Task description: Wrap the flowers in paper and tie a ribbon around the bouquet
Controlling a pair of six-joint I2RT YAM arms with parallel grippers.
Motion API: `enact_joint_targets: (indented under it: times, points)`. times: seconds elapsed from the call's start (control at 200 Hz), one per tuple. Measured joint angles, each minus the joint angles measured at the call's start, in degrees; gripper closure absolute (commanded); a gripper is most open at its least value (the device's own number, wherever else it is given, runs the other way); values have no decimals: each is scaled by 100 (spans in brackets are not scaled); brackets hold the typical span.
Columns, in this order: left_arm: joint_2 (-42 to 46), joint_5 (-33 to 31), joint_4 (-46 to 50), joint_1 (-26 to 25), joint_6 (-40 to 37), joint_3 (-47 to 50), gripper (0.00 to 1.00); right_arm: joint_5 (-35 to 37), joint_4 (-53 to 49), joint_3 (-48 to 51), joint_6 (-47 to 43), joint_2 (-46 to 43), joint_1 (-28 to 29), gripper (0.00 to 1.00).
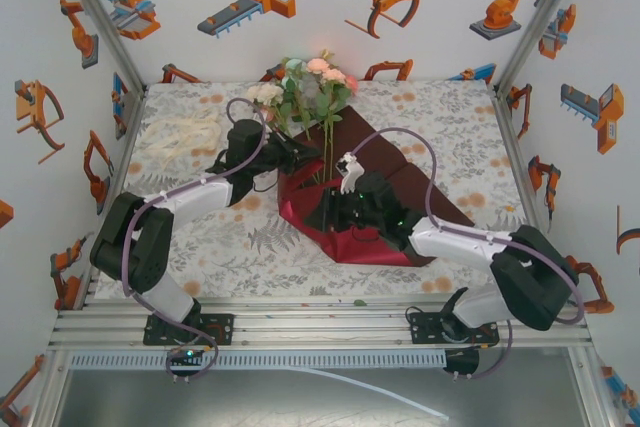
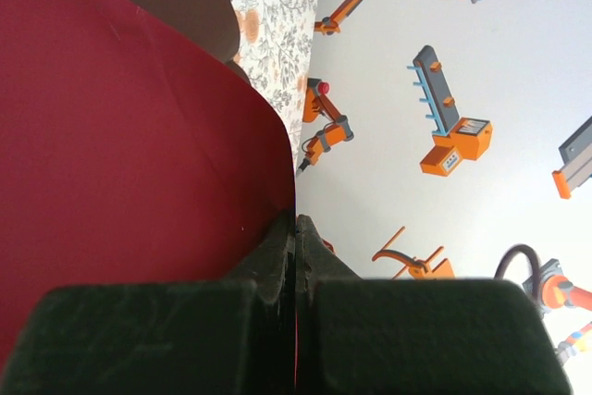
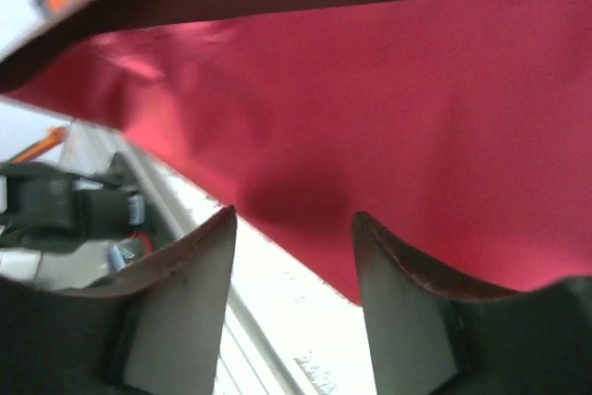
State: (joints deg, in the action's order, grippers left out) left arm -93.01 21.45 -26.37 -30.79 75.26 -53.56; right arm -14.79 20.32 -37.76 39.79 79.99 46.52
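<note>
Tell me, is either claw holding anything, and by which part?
The left gripper is shut on the paper, pinching it at its edge. The right gripper is open in front of the paper, holding nothing.

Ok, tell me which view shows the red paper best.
Top view: most of the paper lies under the flowers, partly folded. Left wrist view: the left gripper pinches its curled edge. Right wrist view: a blurred red stretch beyond the right gripper's open fingers.

No words, labels, brand names or numbers can be read anywhere. The walls (image 1: 330, 47) carry orange-and-grey drawings of robot arms, grippers and conveyors, and the tablecloth (image 1: 455, 122) a floral print; neither bears legible lettering.
</note>
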Motion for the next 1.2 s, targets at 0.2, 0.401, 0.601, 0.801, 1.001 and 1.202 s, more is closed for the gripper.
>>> enact_joint_targets:
  times: [0.2,0.401,0.601,0.801,1.001,1.202]
  points:
    - [20,-4,-13,-22,17,13,100,35,-459,-640,-299,997,313,60]
    - [114,-48,-149,-76,105,245,100,9,-420,-946,-339,2000,660,60]
    - [131,-55,-151,-98,142,313,100,-11,-507,-973,-339,1926,625,58]
    - [144,-52,-260,-111,186,313,100,94,-857,-627,-385,590,363,59]
    - [142,-17,-437,-184,251,313,100,595,-1207,-70,-595,-271,-382,72]
    - [-31,-57,-490,-461,262,151,100,389,-1464,-52,-581,-17,-584,53]
